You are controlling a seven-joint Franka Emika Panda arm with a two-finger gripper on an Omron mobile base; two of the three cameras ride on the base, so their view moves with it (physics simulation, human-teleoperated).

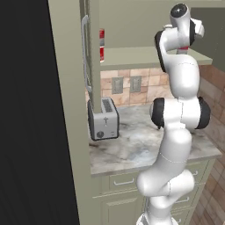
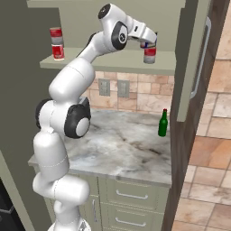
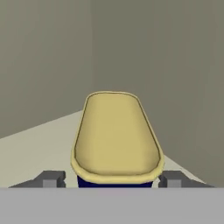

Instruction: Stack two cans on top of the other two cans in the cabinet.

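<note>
On the cabinet shelf (image 2: 113, 61), a grey-bodied can with a red top stands on a red can with a white band; this stack (image 2: 57, 43) is at the left end and shows again (image 1: 102, 45) past the door edge. Toward the right end stands another red and grey can (image 2: 149, 56) with the squat dark blue tin (image 3: 116, 135) on top of it, yellow face toward the hand camera. My gripper (image 2: 149, 44) is at the tin. Its fingertips (image 3: 51, 179) stand on either side of the tin, a little apart from it, open.
The cabinet door (image 2: 191, 58) stands open on the right, and its silver bar handle (image 1: 85, 48) hangs near the right stack. Below lies a marble counter (image 2: 122, 149) with a toaster (image 1: 103, 119) and a green bottle (image 2: 163, 123). Drawers (image 2: 131, 196) sit beneath.
</note>
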